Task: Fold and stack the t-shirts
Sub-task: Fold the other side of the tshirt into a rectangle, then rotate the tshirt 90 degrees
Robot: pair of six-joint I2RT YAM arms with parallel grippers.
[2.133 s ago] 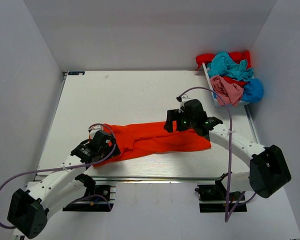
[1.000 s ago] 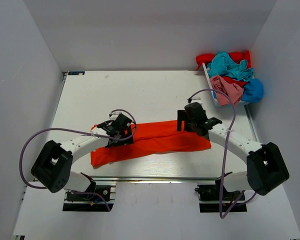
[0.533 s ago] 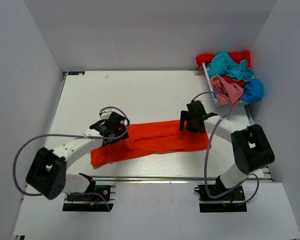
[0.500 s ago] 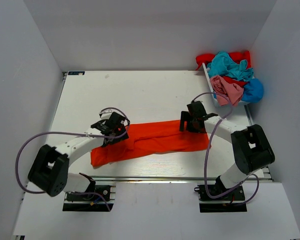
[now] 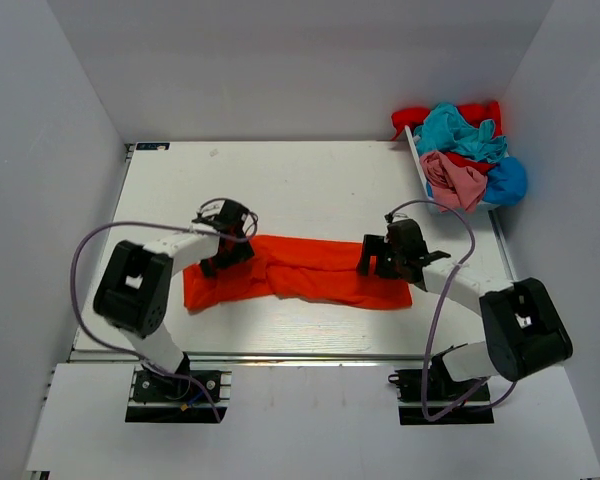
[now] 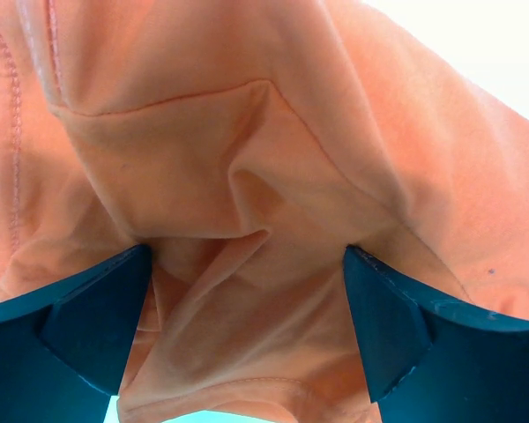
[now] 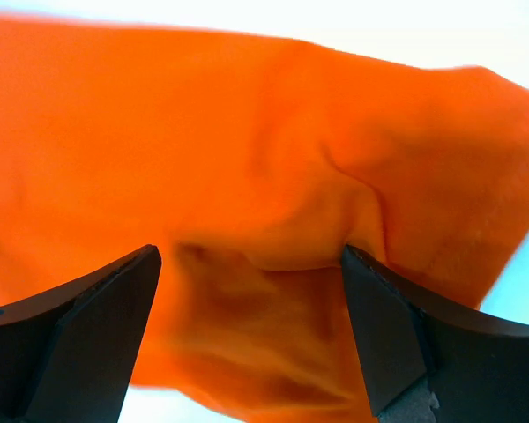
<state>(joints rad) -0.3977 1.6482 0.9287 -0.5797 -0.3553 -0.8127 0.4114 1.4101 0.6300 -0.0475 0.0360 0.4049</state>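
Note:
The bright orange-red t-shirt [image 5: 300, 272] lies as a long folded strip across the middle of the white table. My left gripper [image 5: 223, 252] is on its left part, jaws wide apart, with bunched cloth [image 6: 247, 176] between the fingers [image 6: 88, 326]. My right gripper [image 5: 376, 262] is on its right part, also wide open, with a cloth fold [image 7: 264, 176] between its fingers [image 7: 406, 326]. The teal [image 5: 460, 130], pink [image 5: 452, 178], red [image 5: 420, 118] and blue [image 5: 507, 180] t-shirts lie crumpled in a heap at the far right.
The heap sits in a white bin [image 5: 417, 158] at the table's far right corner. The table [image 5: 280, 190] has white walls on three sides. A metal rail [image 5: 300, 355] runs along the near edge.
The shirt strip now lies more level, its left end shifted toward the far side. My left arm has swung its elbow in toward the middle. My right gripper has moved slightly nearer.

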